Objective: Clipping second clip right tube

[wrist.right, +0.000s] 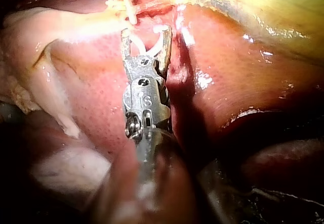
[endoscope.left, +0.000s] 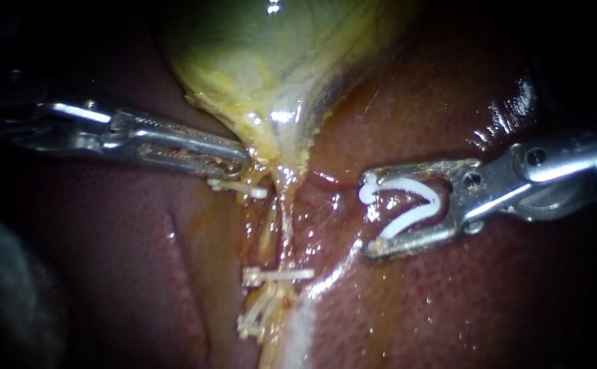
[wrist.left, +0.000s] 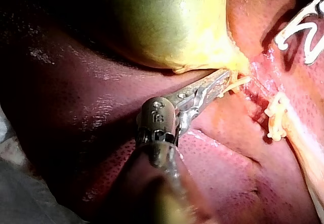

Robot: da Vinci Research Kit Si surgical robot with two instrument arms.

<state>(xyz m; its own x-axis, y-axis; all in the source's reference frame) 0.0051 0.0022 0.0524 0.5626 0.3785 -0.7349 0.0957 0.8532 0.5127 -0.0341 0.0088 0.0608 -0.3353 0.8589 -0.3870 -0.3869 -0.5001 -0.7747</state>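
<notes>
Jaws on the right instrument (endoscope.left: 368, 216) are spread wide, gripping a white clip (endoscope.left: 435, 201); the right tube (endoscope.left: 287, 219) sits just ahead of them. Left instrument (endoscope.left: 242, 164) is clamped on the gallbladder (endoscope.left: 257, 61) neck.

left instrument (endoscope.left: 240, 162): shaft enters from 9 o'clock, tip toward 3 o'clock, slightly down | jaws pressed together, pinching the lower fringe of the gallbladder (endoscope.left: 264, 61) | right instrument (endoscope.left: 368, 215): shaft enters from 3 o'clock, tip toward 9 o'clock | jaws spread wide, both bearing on a white clip (endoscope.left: 438, 205) seated between them
</notes>
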